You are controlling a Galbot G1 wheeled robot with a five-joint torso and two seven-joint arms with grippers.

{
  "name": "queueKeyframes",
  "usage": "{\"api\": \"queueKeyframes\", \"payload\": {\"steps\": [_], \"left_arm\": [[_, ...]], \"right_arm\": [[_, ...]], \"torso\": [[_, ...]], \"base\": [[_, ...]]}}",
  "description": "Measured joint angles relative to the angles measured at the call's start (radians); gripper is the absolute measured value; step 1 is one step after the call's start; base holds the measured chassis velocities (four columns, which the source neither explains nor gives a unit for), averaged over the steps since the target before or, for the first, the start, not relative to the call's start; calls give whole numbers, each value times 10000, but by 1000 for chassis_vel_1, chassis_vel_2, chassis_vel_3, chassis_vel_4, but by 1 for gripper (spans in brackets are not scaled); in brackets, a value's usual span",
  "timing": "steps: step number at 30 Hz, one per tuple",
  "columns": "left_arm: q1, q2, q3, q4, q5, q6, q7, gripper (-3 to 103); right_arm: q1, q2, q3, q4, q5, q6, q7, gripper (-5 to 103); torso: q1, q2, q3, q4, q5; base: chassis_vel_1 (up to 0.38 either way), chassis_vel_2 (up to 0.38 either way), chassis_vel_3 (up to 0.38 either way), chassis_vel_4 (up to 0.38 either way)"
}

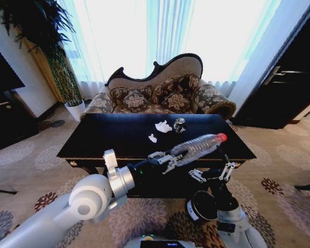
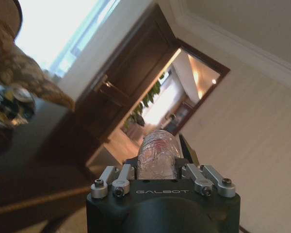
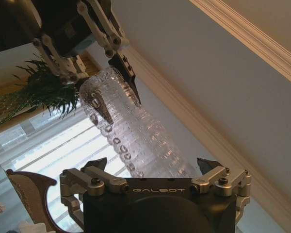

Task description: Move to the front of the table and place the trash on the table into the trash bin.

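A: What's hidden?
B: The trash bin (image 1: 200,205) sits half behind the right gripper (image 1: 213,173) and its arm.
A: And the can (image 1: 179,124)?
B: In plain view on the table.

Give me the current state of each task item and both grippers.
Clear plastic bottle: held in the air over the table's front edge, red cap pointing right.
Left gripper: shut on the bottle's base.
Right gripper: open, below the bottle.
Two tissue wads: lying on the table.
Dark can: on the table.
Trash bin: upright on the floor.

A patterned brown curved-back sofa (image 1: 160,93) sits before bright sheer white curtains (image 1: 160,31), on floral beige carpet (image 1: 26,160).
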Motion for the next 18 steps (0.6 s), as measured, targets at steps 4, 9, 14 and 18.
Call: {"api": "queueKeyframes", "payload": {"steps": [4, 9, 14, 18], "left_arm": [[66, -73, 402, 4, 43, 12, -7, 36], [658, -36, 336, 6, 182, 25, 15, 36], [1076, 50, 42, -20, 233, 58, 89, 36], [1330, 150, -442, -32, 28, 139, 107, 36]], "right_arm": [[-19, 43, -21, 7, 16, -43, 4, 100], [-17, 52, -40, -32, 11, -70, 26, 99], [-9, 46, -130, -59, -22, -81, 14, 84], [-42, 58, -166, -61, -30, -73, 1, 68]], "torso": [[0, 0, 0, -1, 0], [0, 0, 0, 1, -2], [0, 0, 0, 1, -2], [0, 0, 0, 1, -2]], "base": [[0, 0, 0, 0], [0, 0, 0, 0], [0, 0, 0, 0], [0, 0, 0, 0]]}}
